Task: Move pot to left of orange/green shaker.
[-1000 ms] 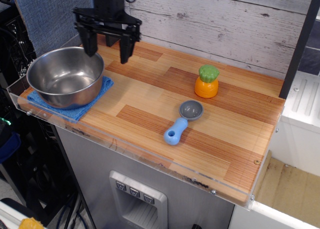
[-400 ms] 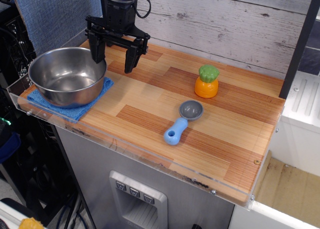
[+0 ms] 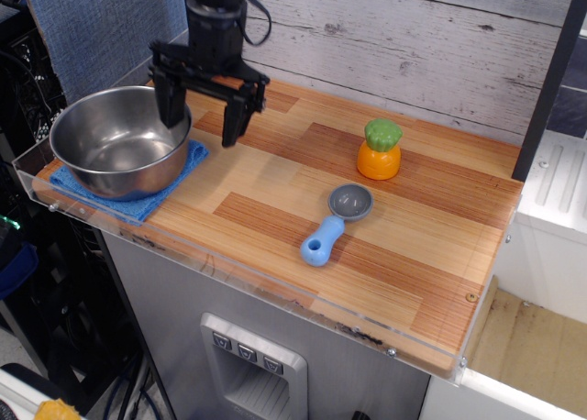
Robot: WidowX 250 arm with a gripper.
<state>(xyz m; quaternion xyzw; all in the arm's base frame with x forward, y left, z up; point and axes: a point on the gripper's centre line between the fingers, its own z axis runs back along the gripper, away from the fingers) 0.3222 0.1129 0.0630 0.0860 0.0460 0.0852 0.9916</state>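
My gripper (image 3: pixel 202 125) hangs with jaws spread wide, straddling the back right rim of the steel pot (image 3: pixel 117 140) on its blue cloth (image 3: pixel 138 203), because the orange/green shaker (image 3: pixel 380 149) stands well apart to the right.

On the wooden tabletop (image 3: pixel 275 177), the shiny steel pot (image 3: pixel 119 140) sits on a blue cloth (image 3: pixel 138 200), far left of the orange/green shaker (image 3: pixel 380 149); a grey-and-blue scoop (image 3: pixel 336 221) lies before the shaker.

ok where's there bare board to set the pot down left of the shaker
The widest bare stretch lies between the blue cloth under the pot and the orange/green shaker, back toward the plank wall. The front right corner past the scoop is also bare. It is crowded at the left end, where the open gripper hangs beside the pot's rim.
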